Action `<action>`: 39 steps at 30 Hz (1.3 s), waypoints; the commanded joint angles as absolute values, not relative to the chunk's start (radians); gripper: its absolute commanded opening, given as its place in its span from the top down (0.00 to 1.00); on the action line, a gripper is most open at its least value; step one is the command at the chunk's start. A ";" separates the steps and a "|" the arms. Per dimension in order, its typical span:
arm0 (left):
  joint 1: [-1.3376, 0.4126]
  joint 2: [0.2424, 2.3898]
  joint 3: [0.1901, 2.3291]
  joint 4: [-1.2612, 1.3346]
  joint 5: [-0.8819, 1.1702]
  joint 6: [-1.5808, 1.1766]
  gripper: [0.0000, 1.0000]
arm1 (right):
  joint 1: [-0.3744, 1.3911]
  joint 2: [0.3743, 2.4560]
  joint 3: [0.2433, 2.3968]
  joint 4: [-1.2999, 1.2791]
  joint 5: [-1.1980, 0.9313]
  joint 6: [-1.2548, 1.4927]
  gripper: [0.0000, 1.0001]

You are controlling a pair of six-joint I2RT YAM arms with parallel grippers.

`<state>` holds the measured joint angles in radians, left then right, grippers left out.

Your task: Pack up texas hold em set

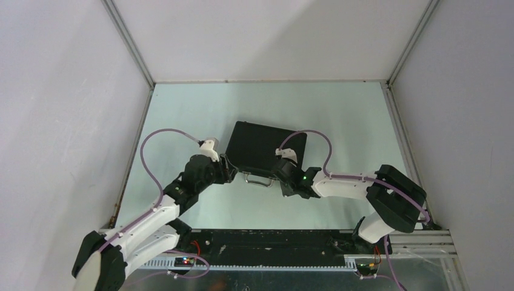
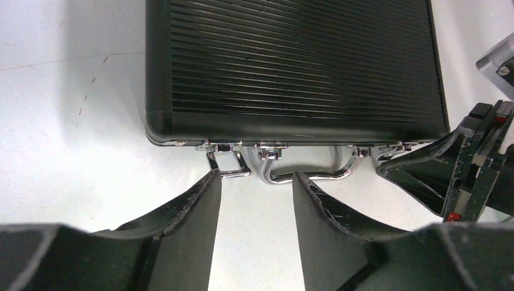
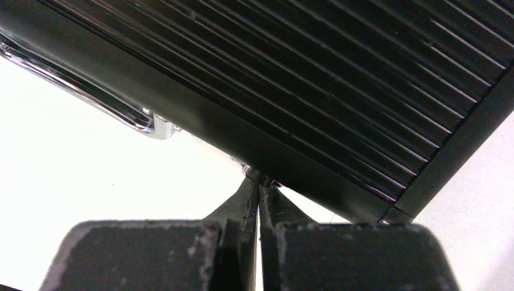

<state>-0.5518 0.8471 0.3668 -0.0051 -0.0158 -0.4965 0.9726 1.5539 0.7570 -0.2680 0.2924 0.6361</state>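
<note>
The table [image 1: 182,115] is a pale minty-white top, with a few faint scuffs [image 2: 85,100] showing up close in the left wrist view. Sitting flat on it around the middle is a black ribbed briefcase [image 1: 257,145], lid shut, turned a bit crooked, with its silver handle [image 1: 258,180] on the near side.

The table [image 1: 182,121] under me is pale green and matte, with a thin scratch [image 2: 54,62] across it. White walls rise from its left [image 1: 54,109], far [image 1: 267,36] and right [image 1: 473,109] edges. Metal posts [image 1: 127,42] [image 1: 412,39] climb from its two far corners. A black strip [image 1: 267,248] runs along its near edge. Beyond that edge lie a slotted duct [image 1: 159,262], a board with red lights [image 1: 185,261] and another with a green light [image 1: 367,265].
</note>
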 commanded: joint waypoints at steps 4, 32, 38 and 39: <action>-0.558 0.851 0.440 -0.058 -0.030 -0.492 0.48 | 0.982 1.512 0.762 -0.262 0.328 0.618 1.00; -0.564 0.902 0.503 -0.119 -0.008 -0.497 0.49 | 0.753 1.659 0.885 -0.269 -0.031 0.532 1.00; -0.566 0.975 0.521 -0.129 -0.028 -0.504 0.55 | 0.754 1.656 0.885 -0.258 -0.032 0.529 1.00; -0.566 0.979 0.528 -0.131 -0.033 -0.505 0.56 | 0.755 1.656 0.885 -0.258 -0.032 0.530 1.00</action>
<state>-0.5610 0.9539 0.4892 -0.1383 -0.0200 -0.4980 0.7479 1.6077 0.9401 -0.1055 -0.0246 0.5415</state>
